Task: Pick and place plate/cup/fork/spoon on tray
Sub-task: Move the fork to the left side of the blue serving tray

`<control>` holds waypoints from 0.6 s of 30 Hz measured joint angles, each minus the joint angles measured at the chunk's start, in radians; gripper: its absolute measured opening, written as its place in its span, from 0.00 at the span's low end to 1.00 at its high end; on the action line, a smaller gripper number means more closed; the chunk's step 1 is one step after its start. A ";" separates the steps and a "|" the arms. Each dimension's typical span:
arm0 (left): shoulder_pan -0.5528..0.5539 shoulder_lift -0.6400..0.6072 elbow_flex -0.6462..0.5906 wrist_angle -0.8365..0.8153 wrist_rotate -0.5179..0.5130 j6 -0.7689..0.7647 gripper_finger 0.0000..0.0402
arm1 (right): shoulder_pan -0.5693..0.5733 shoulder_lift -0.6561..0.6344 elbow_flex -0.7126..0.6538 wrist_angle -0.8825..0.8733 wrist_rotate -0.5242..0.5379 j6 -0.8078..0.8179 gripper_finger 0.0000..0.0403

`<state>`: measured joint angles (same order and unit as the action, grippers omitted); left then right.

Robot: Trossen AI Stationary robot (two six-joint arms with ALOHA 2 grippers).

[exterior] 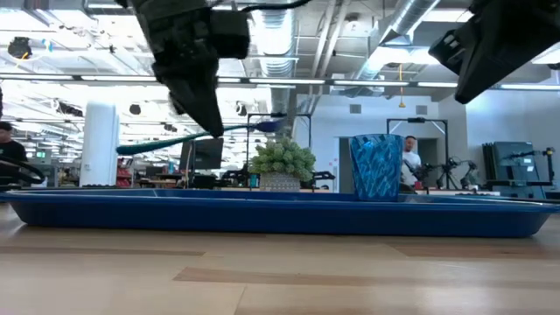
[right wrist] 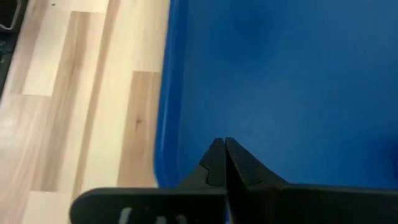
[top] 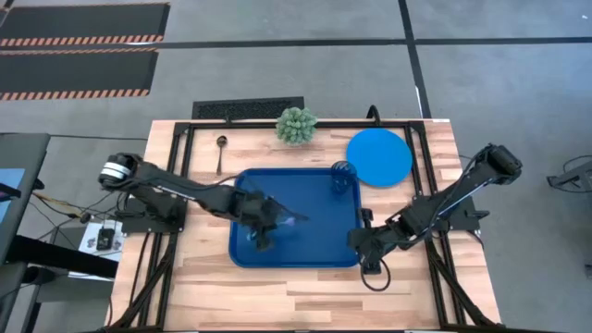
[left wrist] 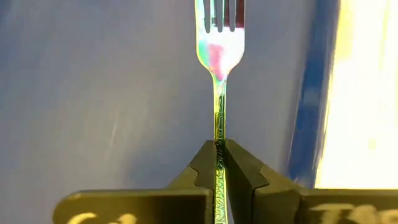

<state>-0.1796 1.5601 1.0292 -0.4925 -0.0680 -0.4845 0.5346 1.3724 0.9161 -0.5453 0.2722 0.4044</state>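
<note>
The dark-blue tray (top: pixel 242 248) lies mid-table. The translucent blue cup (top: pixel 343 176) stands upright in its far right corner and shows in the low view (exterior: pixel 376 166). My left gripper (top: pixel 268 222) is over the tray's left part, shut on the teal-handled fork (left wrist: pixel 219 50). My right gripper (right wrist: pixel 224 155) is shut and empty over the tray's near right corner (top: pixel 356 250). The round blue plate (top: pixel 379 155) lies flat on the table, right of the tray. The dark spoon (top: pixel 220 153) lies on the table beyond the tray's far left corner. My left gripper pinches the fork's slim handle (left wrist: pixel 219 134) between its two fingers, about midway along it. The fingers come slanting down from the table's left. The fork (exterior: pixel 175 143) is lifted clear above the tray, nearly level, tines (left wrist: pixel 219 15) toward the table's right.
A small green potted plant (top: pixel 296 125) stands at the table's far edge behind the tray. Black frame rails (top: pixel 176 139) run along the table's sides. Bare wood lies along the near edge (top: pixel 296 296).
</note>
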 joint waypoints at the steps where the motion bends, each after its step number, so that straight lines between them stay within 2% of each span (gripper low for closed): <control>1: -0.006 -0.023 -0.027 0.015 -0.024 -0.091 0.00 | -0.006 0.000 0.000 0.002 0.000 -0.009 0.01; 6: -0.012 -0.148 -0.197 0.093 -0.084 -0.443 0.00 | -0.028 0.000 0.000 0.000 0.000 -0.013 0.01; 10: 0.012 -0.231 -0.318 0.093 -0.132 -0.646 0.00 | -0.033 0.000 0.000 -0.001 0.014 -0.021 0.01; 13: 0.030 -0.267 -0.359 0.085 -0.170 -0.722 0.00 | -0.034 0.000 0.000 -0.005 0.018 -0.021 0.01; 18: 0.047 -0.266 -0.362 0.053 -0.205 -0.757 0.00 | -0.034 0.000 0.000 -0.005 0.018 -0.023 0.01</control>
<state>-0.1322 1.2940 0.6670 -0.4390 -0.2729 -1.2417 0.5011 1.3724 0.9161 -0.5499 0.2901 0.3809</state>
